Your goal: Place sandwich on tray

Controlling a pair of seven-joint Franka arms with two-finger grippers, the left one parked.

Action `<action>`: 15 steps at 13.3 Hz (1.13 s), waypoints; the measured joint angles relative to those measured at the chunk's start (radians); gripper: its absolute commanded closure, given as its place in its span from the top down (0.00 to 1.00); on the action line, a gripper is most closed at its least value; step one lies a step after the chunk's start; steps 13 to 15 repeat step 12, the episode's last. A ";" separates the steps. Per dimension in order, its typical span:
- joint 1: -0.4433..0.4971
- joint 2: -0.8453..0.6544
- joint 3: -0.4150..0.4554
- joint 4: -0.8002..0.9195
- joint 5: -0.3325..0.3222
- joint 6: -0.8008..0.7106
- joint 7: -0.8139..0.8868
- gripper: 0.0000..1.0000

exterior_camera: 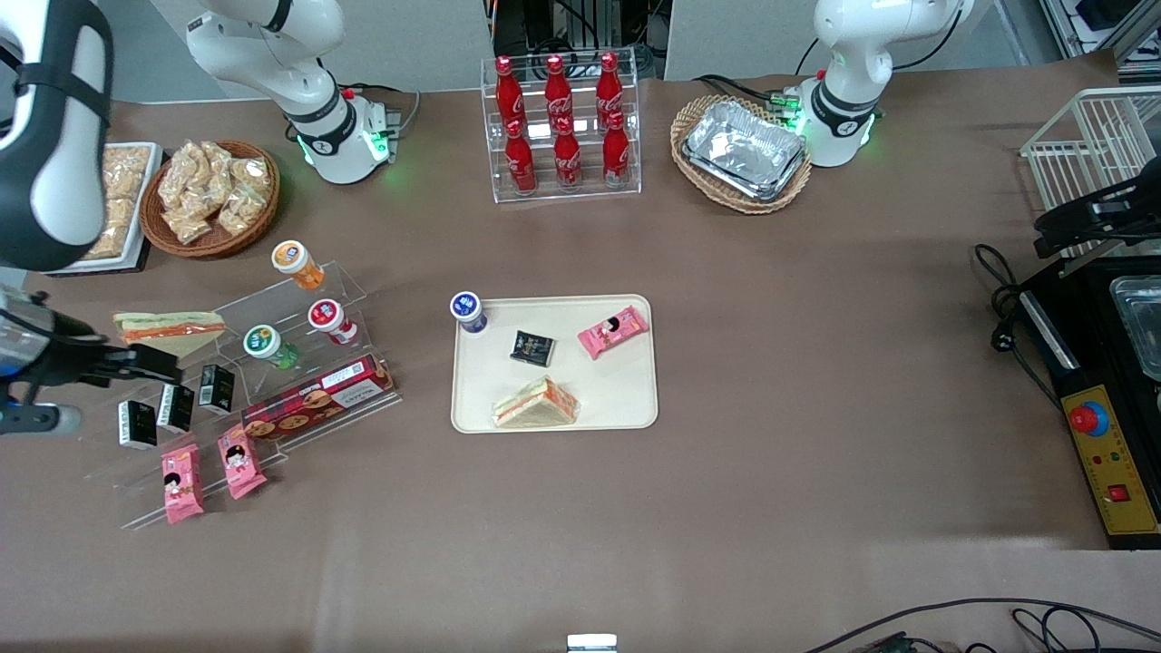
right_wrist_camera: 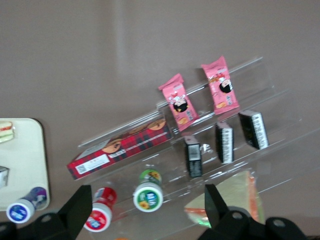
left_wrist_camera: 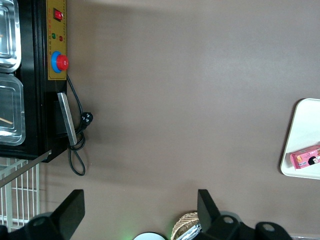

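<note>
Fingers [right_wrist_camera: 82, 200] of the gripper [right_wrist_camera: 145, 200] stand apart, hovering above the clear rack [exterior_camera: 299, 299], clamped on nothing. Two sandwiches show: one on the rack [exterior_camera: 169, 328], one already on the tray [exterior_camera: 635, 399] at [exterior_camera: 535, 403]. Each probably handles light, soft, slippery-wrapped; grip gently across the flat bread faces.

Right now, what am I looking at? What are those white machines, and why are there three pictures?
The white machines are two robot arms. One picture looks at the whole table from the front. The other two come from cameras on the arms' wrists. The working arm's tool is open and holds nothing. It hangs above a clear snack stand where a second sandwich lies. Mid-table, a beige tray carries a wrapped sandwich, a blue-lidded cup, a black packet and a pink packet.
</note>
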 measured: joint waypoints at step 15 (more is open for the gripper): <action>-0.076 -0.215 -0.010 -0.177 -0.034 0.064 -0.110 1.00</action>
